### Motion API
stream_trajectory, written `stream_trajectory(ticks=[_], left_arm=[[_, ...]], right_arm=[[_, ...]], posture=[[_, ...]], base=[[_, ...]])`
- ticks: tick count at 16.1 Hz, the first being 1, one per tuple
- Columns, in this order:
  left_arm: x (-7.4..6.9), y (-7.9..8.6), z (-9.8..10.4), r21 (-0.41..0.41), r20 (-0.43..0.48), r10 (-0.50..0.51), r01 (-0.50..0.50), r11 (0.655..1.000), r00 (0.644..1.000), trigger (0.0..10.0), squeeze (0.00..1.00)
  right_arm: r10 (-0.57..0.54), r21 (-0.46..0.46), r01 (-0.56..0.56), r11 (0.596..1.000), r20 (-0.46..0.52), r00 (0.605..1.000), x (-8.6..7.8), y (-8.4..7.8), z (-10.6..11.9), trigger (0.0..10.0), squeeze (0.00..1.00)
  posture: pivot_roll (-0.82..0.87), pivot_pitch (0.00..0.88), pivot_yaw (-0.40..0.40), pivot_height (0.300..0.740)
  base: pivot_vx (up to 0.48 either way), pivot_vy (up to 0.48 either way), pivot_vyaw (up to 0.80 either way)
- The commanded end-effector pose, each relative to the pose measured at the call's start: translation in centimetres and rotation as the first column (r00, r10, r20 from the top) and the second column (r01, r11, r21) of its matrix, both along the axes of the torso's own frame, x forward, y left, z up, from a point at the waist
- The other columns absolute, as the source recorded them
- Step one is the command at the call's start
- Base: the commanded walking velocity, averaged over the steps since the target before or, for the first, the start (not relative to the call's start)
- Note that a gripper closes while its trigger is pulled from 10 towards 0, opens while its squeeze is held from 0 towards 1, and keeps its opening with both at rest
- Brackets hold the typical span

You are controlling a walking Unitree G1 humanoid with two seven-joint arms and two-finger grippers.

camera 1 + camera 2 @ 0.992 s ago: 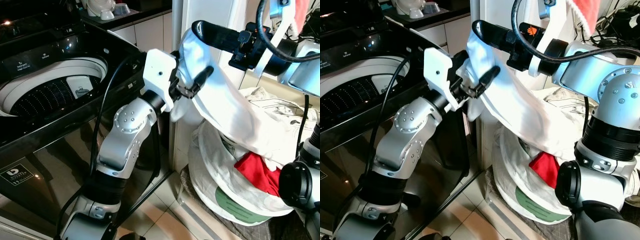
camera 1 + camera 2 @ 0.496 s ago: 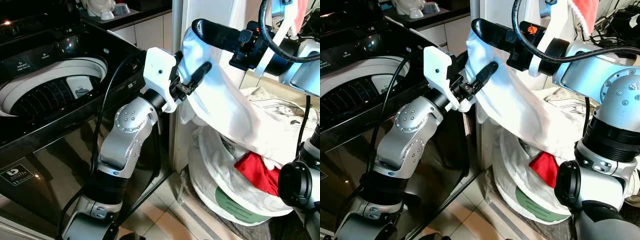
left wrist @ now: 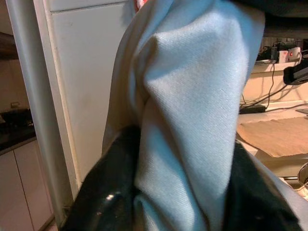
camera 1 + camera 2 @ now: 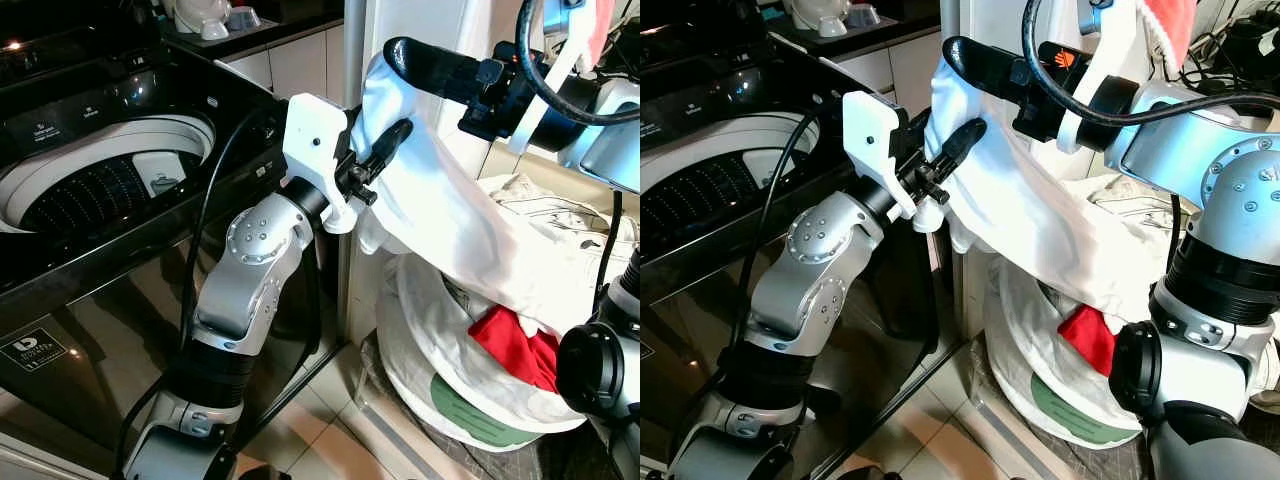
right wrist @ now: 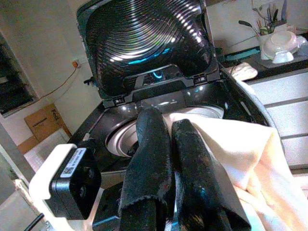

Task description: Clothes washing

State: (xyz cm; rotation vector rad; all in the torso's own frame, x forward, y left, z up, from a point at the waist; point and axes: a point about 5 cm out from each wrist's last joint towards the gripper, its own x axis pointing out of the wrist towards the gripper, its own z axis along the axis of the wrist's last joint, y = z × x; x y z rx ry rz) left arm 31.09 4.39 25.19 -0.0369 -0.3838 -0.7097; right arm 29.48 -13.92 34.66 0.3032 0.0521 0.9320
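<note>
Both arms raised, a white garment stretched between them beside the open washer.

Head views: the right gripper (image 4: 420, 62) pinches the white garment (image 4: 450, 215) at its top edge, the left gripper (image 4: 955, 150) clamps a lower fold; smooth cloth drapes down into the laundry basket (image 4: 450, 400).
Left wrist: woven fabric bunched between black fingers (image 3: 110, 197).
Right wrist: fingers closed on cloth beside the washing machine (image 5: 159, 103).
</note>
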Motion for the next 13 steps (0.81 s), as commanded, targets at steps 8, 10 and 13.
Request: stream_trajectory(ticks=[8,10,13], left_arm=[[1.3,2.0,0.0,0.001,-0.03,0.109,-0.109,0.994,0.994,0.0,0.0],[2.0,3.1,0.4,0.004,-0.026,0.167,-0.167,0.986,0.986,0.0,0.0],[4.3,7.5,2.4,0.02,0.038,0.368,-0.369,0.929,0.929,0.0,0.0]], right_arm=[[-0.023,-0.033,0.025,0.999,0.052,0.998,-0.4,0.2,0.3,10.0,1.0],[-0.03,-0.028,0.031,0.999,0.052,0.998,-0.4,0.2,0.2,10.0,1.0],[-0.049,-0.046,0.052,0.998,0.065,0.997,-0.3,0.1,0.2,10.0,0.3]], posture=[[-0.1,0.0,0.074,0.74],[-0.1,0.0,0.075,0.74],[-0.09,0.0,0.071,0.74]], base=[[0.0,0.0,0.0],[0.0,0.0,0.0],[0.0,0.0,0.0]])
